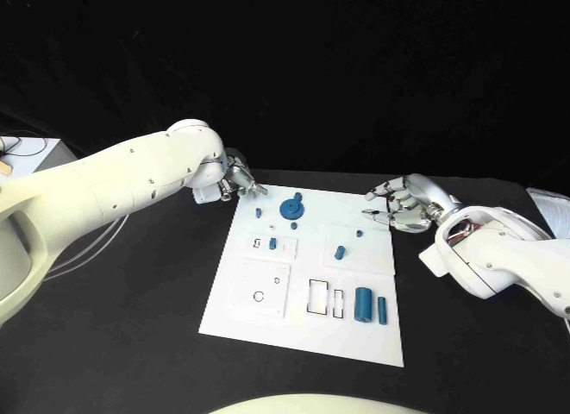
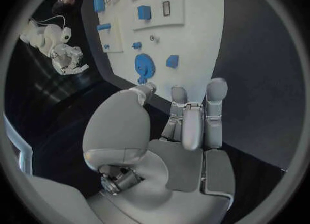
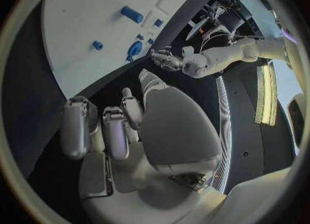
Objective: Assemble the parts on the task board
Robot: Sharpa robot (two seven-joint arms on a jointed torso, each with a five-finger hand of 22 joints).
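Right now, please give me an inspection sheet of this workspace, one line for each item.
Surface: black table, dark all over.
Job's things: white task board in the middle; on it a round blue gear, several small blue pieces, two long blue pieces at its near right.
Clutter: papers at the table's far right edge.
Hands: left hand at the board's far left corner, right hand at its far right edge; both hold nothing.
Cables: thin cables under the left arm.
Surroundings: black backdrop.

Head camera looks down; both wrist cameras share the task board (image 1: 303, 285).
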